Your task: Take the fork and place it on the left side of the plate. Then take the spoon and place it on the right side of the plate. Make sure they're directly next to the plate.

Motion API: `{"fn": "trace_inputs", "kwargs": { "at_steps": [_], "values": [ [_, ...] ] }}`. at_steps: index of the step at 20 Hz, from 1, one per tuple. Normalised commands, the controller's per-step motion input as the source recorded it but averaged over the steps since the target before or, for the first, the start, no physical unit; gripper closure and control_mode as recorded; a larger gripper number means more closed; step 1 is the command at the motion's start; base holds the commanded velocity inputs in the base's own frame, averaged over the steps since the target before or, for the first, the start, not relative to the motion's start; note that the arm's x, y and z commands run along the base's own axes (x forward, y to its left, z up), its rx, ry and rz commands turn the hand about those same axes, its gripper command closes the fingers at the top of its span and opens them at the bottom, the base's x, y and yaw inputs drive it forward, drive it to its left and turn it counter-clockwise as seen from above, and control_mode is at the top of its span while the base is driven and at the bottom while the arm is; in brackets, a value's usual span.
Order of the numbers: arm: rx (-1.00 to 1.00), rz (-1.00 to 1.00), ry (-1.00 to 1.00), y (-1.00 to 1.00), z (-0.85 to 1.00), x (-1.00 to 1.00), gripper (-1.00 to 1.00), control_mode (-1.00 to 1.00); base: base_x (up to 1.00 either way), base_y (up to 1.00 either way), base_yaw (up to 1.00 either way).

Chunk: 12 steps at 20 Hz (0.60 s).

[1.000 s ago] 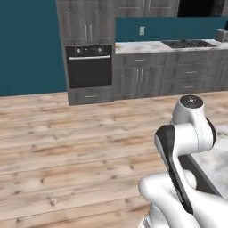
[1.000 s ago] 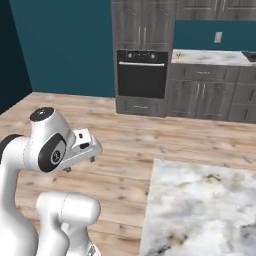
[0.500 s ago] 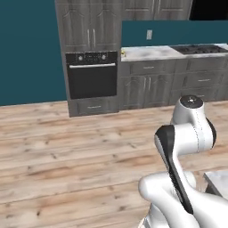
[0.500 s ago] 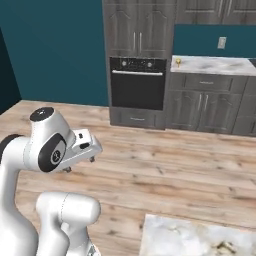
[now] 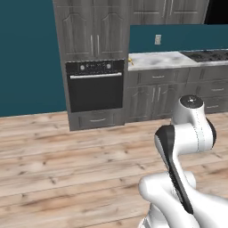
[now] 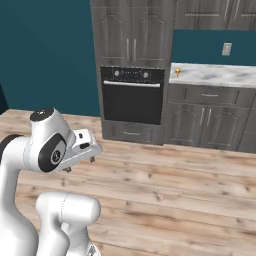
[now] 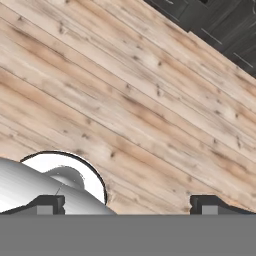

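The fork, the spoon and the plate are out of view. My gripper point(image 7: 128, 205) is open, its two dark fingertips point(image 7: 49, 204) standing far apart with nothing between them, over bare wooden floor point(image 7: 150, 115). In the right base view the hand point(image 6: 84, 146) is tucked close to the folded white arm, high above the floor.
A black wall oven point(image 5: 94, 87) point(image 6: 131, 95) sits in grey cabinets ahead. To its right runs a marble-topped counter point(image 5: 164, 59) point(image 6: 215, 75) with a small yellow thing point(image 5: 130, 58) at its left end and a cooktop point(image 5: 209, 54) further right. Wooden floor point(image 5: 67, 164) lies between.
The whole picture has shifted: the base has driven, so oven and cabinets look nearer and the marble slab at the lower right has left the view. The arm keeps its folded pose, gripper still open.
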Motion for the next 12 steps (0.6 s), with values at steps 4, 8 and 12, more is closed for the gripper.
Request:
{"fn": "trace_inputs", "kwargs": {
  "at_steps": [4,8,12],
  "values": [
    [0.00,0.00,0.00,0.00,0.00,0.00,-1.00,1.00,1.00,-0.05,0.00],
    [0.00,0.00,0.00,0.00,0.00,0.00,-1.00,1.00,0.99,-0.38,0.00],
    [0.00,0.00,0.00,0.00,0.00,0.00,-1.00,1.00,0.90,-0.59,0.00]
  ]
}}
